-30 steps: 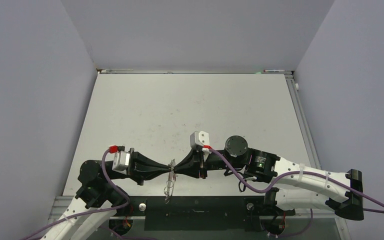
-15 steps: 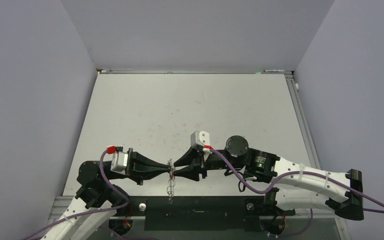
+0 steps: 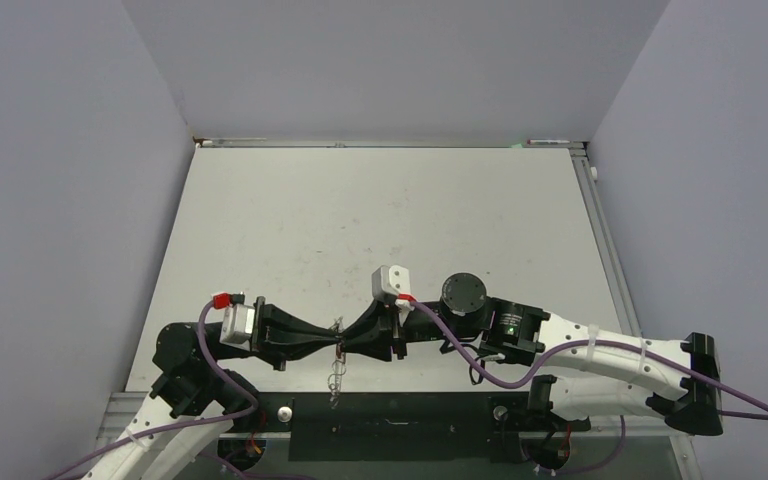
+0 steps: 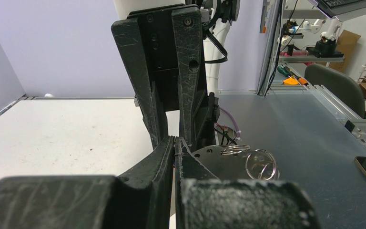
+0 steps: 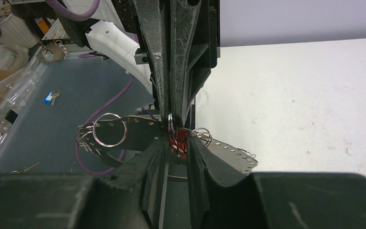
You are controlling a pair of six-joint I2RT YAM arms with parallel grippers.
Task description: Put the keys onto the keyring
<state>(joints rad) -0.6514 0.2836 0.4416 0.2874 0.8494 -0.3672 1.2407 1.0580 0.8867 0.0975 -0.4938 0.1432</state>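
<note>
Keyring (image 5: 140,136) | left fingers (image 4: 152,164) pinching its loop | right fingers (image 5: 205,167) flanking red-tagged key (image 5: 178,143) (grip unclear)

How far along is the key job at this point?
Done: the keyring is held up, the left claw shut on it. In hand: the red-tagged key sits between the right claw's slightly parted jaws, by a wire loop. Left: threading isn't visibly finished; no grey key in view.

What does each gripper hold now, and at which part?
The left gripper pinches the keyring at a wire loop on its rim. The red tag sits inside the right gripper; whether it is gripped cannot be told.
</note>
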